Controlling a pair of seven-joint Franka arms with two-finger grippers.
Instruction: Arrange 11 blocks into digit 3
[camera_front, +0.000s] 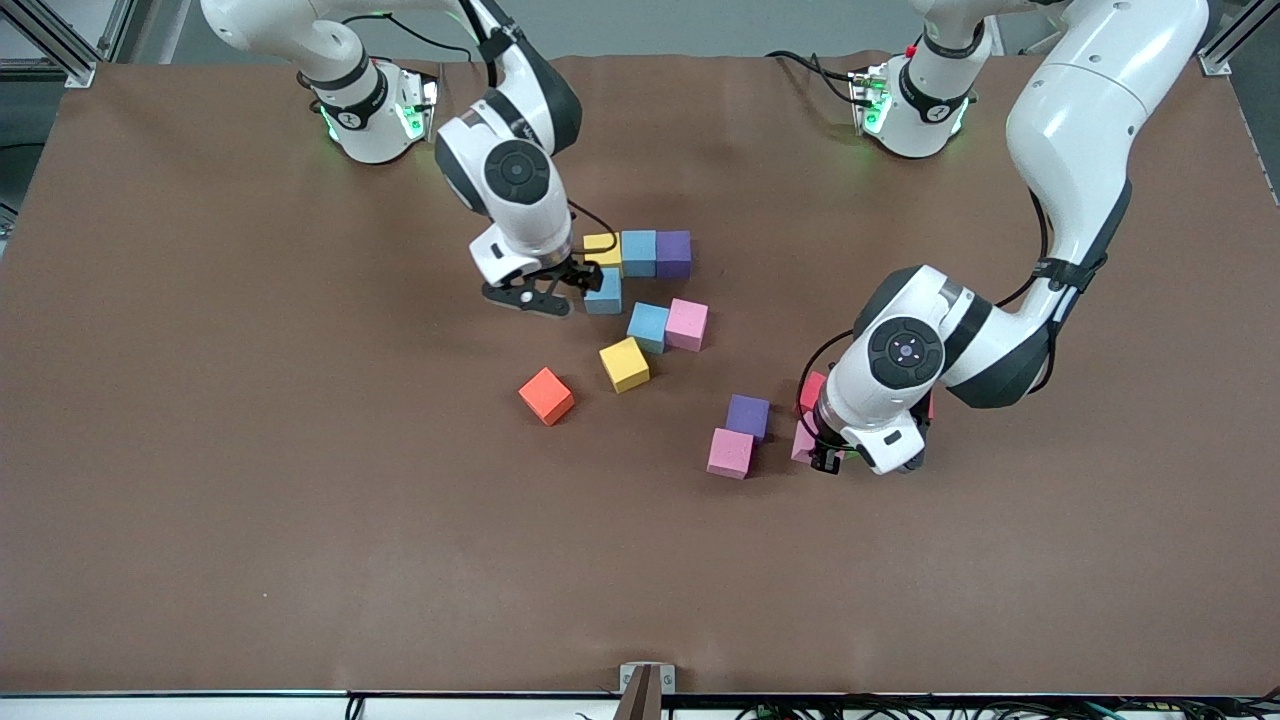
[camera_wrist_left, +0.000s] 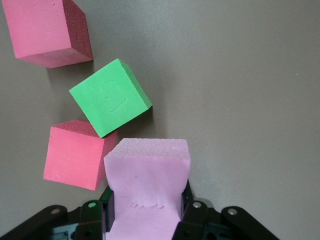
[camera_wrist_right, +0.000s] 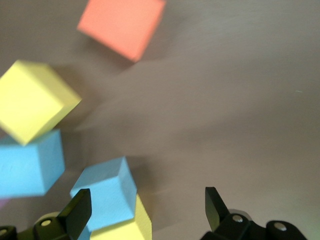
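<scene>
Fingers of the left gripper (camera_wrist_left: 145, 220) are squeezing a pink block (camera_wrist_left: 147, 185) beside a green cube (camera_wrist_left: 110, 97) and red block (camera_wrist_left: 74, 152). The right gripper (camera_front: 545, 290), fingers spread wide, is hovering beside a light blue block (camera_front: 605, 292) under the yellow-blue-purple row (camera_front: 640, 252).

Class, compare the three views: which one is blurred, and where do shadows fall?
Right wrist view: smeared by motion, the orange cube soft-edged. Left wrist view: sharp, foam grain clear on the pink cube between the fingers. Front view: even light, soft shadow under the right gripper.
</scene>
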